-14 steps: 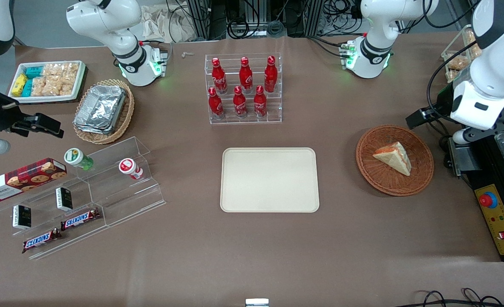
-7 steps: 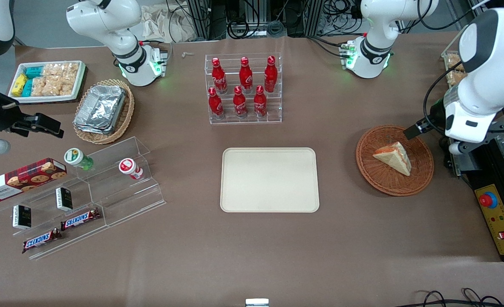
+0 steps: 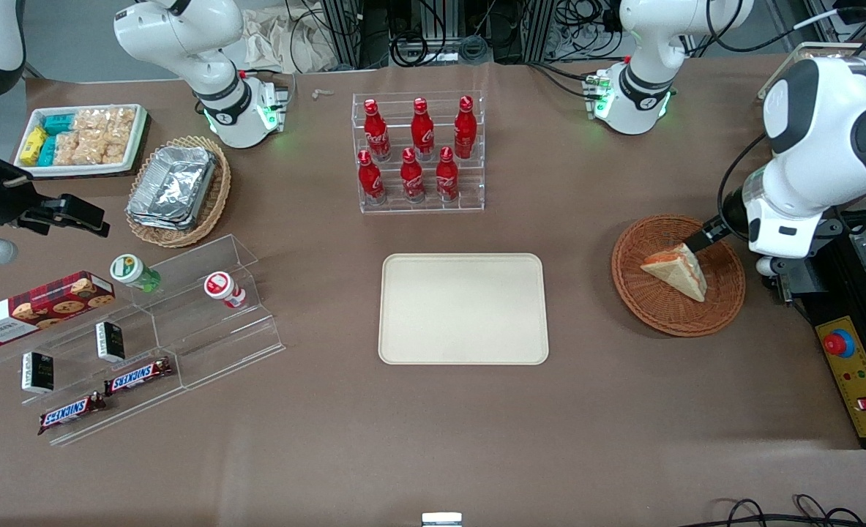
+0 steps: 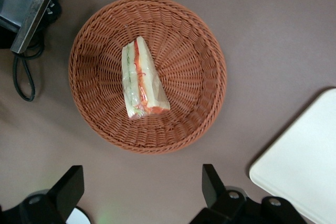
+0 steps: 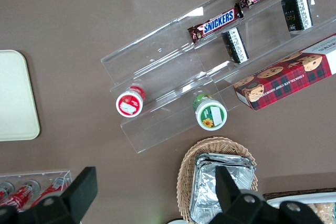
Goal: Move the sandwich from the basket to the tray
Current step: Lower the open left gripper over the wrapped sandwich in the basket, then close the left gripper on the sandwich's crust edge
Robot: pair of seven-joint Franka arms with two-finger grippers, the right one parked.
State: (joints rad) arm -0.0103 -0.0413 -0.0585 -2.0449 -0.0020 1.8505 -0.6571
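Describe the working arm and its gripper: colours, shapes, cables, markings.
The left arm is glossy white with rounded segments, black joint caps and a black cable looping along it. Its base glows green. The gripper, above the basket, has black, blocky fingers, set wide apart.

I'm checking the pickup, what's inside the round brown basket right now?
Only the sandwich lies in the basket, filling edge visible. Whatever is beneath it is covered. The open tool hovers above the basket, touching nothing.
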